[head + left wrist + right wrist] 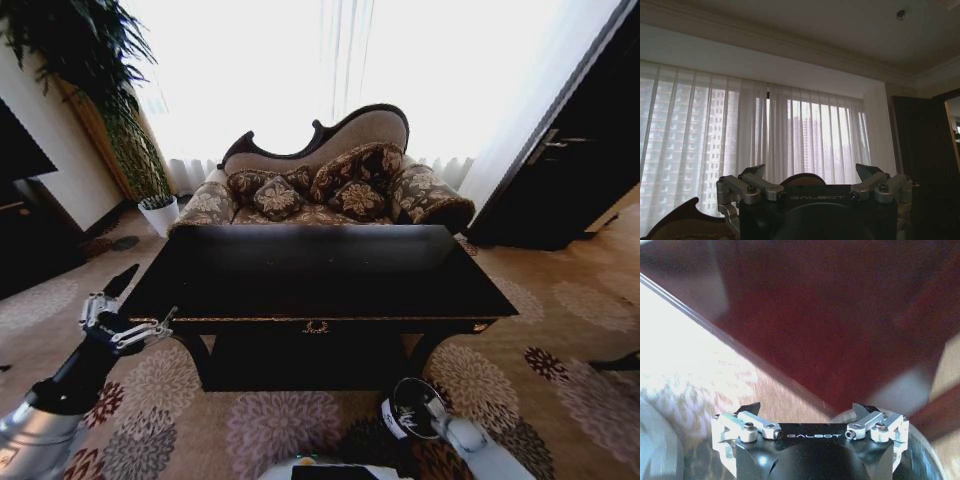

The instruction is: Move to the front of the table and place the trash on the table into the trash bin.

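The table (320,285) with its glossy black top stands straight ahead in the head view. The trash is out of view. On the carpet before the table, low and to the right, sits the trash bin (404,412), a small dark round bucket with a white label. My right gripper (807,407) is open with nothing between its fingers; the bin's curved rim (925,460) lies just below it. My left gripper (148,300) is raised beside the table's front left corner, pointing upward, also open (811,170) and holding nothing.
A patterned sofa (320,190) with cushions stands behind the table, before bright curtained windows. A white plant pot (158,213) sits at the back left, a dark door (570,170) at the right. Flowered carpet (560,300) surrounds the table.
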You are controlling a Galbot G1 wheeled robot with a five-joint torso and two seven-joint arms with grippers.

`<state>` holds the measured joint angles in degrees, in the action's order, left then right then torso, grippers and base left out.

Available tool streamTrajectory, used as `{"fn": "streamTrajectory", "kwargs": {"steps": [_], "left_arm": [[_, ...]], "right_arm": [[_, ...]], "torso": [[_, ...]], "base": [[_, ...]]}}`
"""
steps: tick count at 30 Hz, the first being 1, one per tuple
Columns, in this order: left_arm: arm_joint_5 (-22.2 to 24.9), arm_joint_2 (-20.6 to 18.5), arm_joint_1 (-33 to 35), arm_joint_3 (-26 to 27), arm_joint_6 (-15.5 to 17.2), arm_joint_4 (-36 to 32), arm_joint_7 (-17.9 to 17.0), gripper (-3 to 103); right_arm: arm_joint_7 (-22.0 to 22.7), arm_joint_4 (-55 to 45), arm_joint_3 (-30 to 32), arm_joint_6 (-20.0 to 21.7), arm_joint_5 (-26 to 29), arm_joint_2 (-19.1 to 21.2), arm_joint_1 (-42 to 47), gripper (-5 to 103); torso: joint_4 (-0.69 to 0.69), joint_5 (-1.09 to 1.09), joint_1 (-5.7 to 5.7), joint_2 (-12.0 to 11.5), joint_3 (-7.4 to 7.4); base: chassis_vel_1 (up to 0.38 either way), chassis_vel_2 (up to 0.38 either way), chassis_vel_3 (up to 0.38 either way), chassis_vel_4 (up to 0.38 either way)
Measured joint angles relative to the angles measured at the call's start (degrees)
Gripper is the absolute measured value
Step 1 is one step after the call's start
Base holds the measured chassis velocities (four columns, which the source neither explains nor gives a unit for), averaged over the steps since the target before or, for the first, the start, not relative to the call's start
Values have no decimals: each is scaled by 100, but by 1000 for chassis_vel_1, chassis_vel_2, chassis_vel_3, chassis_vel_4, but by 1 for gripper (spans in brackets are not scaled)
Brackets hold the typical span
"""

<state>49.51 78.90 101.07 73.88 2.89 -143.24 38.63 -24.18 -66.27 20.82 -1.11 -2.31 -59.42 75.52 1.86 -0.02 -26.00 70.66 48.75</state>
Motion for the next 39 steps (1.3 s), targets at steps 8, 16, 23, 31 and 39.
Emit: {"fn": "streamTrajectory", "kwargs": {"steps": [8, 16, 23, 31, 39], "left_arm": [[5, -66, -288, -249, 2, 0, -56, 100], [1, -254, -552, -474, 9, 55, -60, 100], [74, -453, -696, -556, 13, 195, -68, 100], [159, -531, -776, -545, 21, 265, -145, 100], [24, -414, -737, -581, 58, 270, -354, 100]], "right_arm": [[-199, -1174, 635, -261, 292, -286, 928, 100], [-1020, -1992, 827, -680, 950, -553, 1600, 100], [-1593, -3307, 1083, -724, 1542, -1019, 2135, 100], [-1968, -4200, 1336, -898, 1882, -1230, 2739, 100], [-1759, -5479, 1431, -931, 2290, -1648, 2934, 100]], "torso": [[0, 0, 0, 0, 0], [0, 1, 0, 0, 0], [0, -1, 0, 0, 0], [1, -1, 0, 0, 0], [0, 0, -1, -1, 1]], "base": [[0, 0, 0, 0], [0, 0, 0, 0], [0, 0, 0, 0], [0, 0, 0, 0], [0, 0, 0, 0]]}}
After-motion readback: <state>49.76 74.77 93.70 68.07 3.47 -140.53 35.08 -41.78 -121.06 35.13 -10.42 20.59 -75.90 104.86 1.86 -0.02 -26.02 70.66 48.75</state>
